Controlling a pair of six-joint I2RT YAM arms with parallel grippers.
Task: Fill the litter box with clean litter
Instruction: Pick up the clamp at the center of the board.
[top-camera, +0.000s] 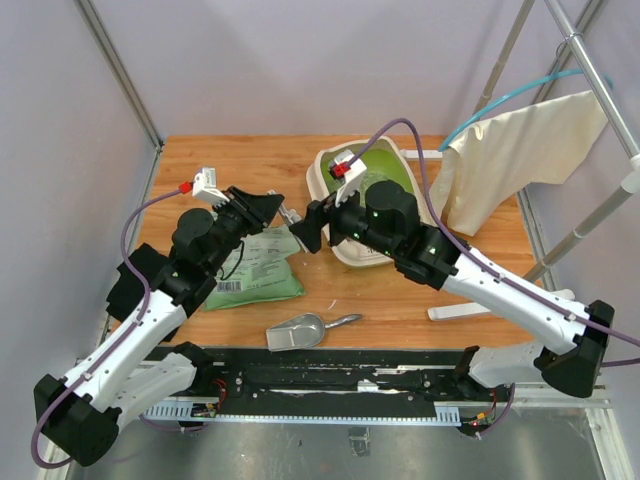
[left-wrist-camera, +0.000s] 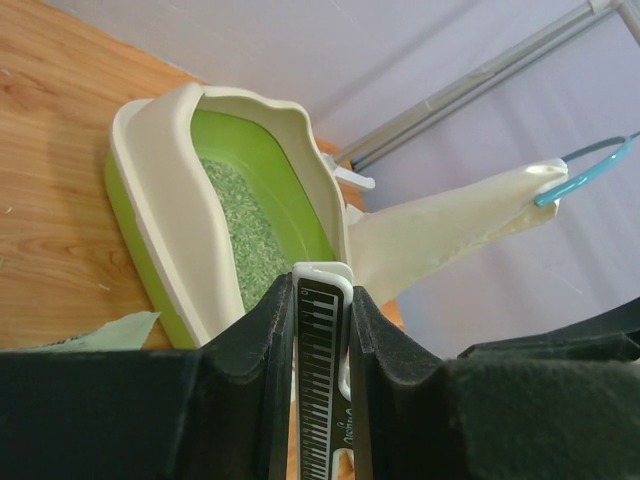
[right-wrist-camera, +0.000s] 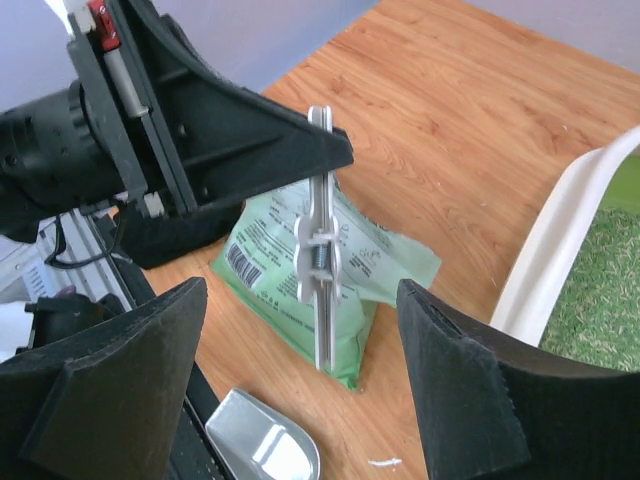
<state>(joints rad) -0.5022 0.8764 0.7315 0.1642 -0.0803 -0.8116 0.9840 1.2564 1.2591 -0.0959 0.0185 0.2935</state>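
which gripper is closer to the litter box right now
Right. The right gripper hangs open just beside the litter box rim, its arm crossing over the box. The left gripper sits farther away, above the bag, shut on a white clip.

Nothing readable; the green bag (right-wrist-camera: 385, 265) shows a barcode and blurred print; the white clip (left-wrist-camera: 320, 370) carries scale marks.

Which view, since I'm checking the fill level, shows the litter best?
Left wrist: it looks into the litter box at the clean litter. In top external the right arm hides most; right wrist shows one corner.
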